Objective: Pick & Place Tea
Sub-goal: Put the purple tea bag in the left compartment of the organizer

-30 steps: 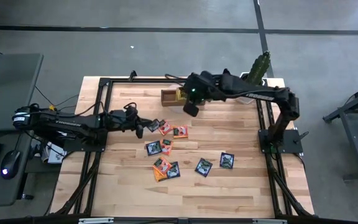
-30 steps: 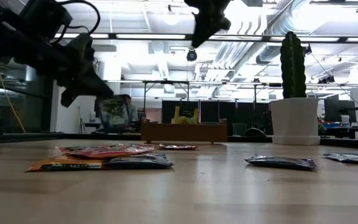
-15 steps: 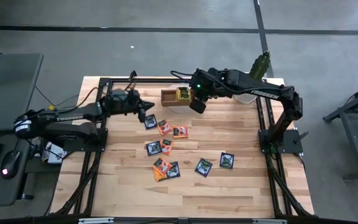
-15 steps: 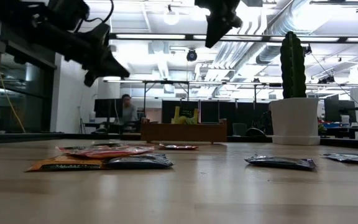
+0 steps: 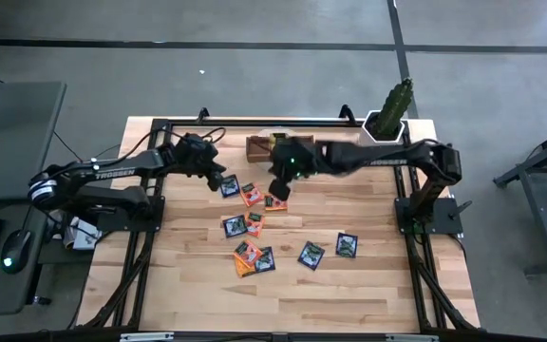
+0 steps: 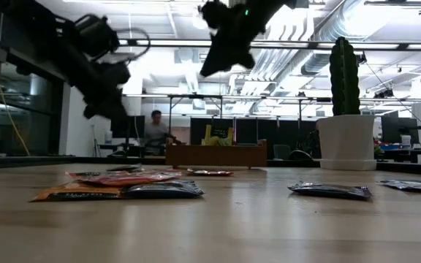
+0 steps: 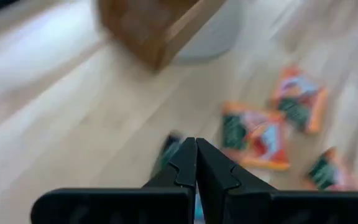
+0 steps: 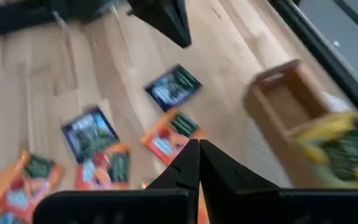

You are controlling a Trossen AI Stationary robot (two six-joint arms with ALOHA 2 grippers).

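Lots of bare counter at the near edge and both sides. Tea packets crowd the middle; tray and cactus pot block the back.

Grey floor, ceiling lights, person at desk

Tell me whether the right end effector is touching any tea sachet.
Apart. The low view shows the right end effector shut, high in the air, with clear space down to the tea sachets on the table.
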